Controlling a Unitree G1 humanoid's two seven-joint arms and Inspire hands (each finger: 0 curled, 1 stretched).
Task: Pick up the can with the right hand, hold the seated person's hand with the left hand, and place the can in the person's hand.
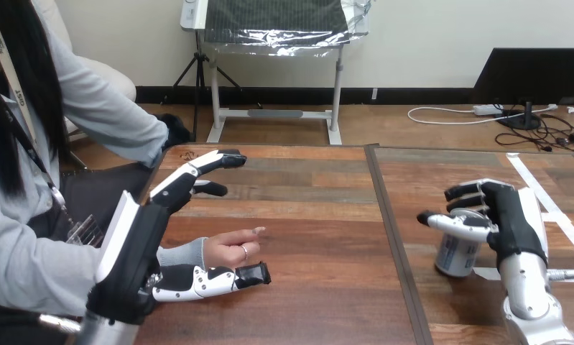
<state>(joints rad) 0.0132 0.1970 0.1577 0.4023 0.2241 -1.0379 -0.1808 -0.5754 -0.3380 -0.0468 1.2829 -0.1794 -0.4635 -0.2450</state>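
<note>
The wooden table (320,215) runs across the view in two panels that meet at a dark seam (388,230) right of centre.

On the left panel, near the person's side, the robot's left hand (144,244) is spread wide. Its fingers (205,164) reach straight out toward the far right, and its thumb (212,280) is held well above the table closer in. Nothing is gripped. The person's hand (226,250) rests on the table inside that gap, fingers pointing right. In the view it lies just beside the thumb and well apart from the fingers above. I cannot tell whether its palm is turned up.

On the right panel, the right hand (514,215) is wrapped round the can (456,255). Its thumb crosses the can's upper left side and its fingers curl round the far side. The can stands upright with its long axis vertical, and its base looks to be on the table or just off it. White tape strips (549,208) lie on the wood beside this hand.

The coming move turns on one relation. The can is well to the right of the person's hand, across the seam and at about the same depth. In my judgement the right hand must carry the can leftward, and the left hand must close on the person's hand to steady it first.
</note>
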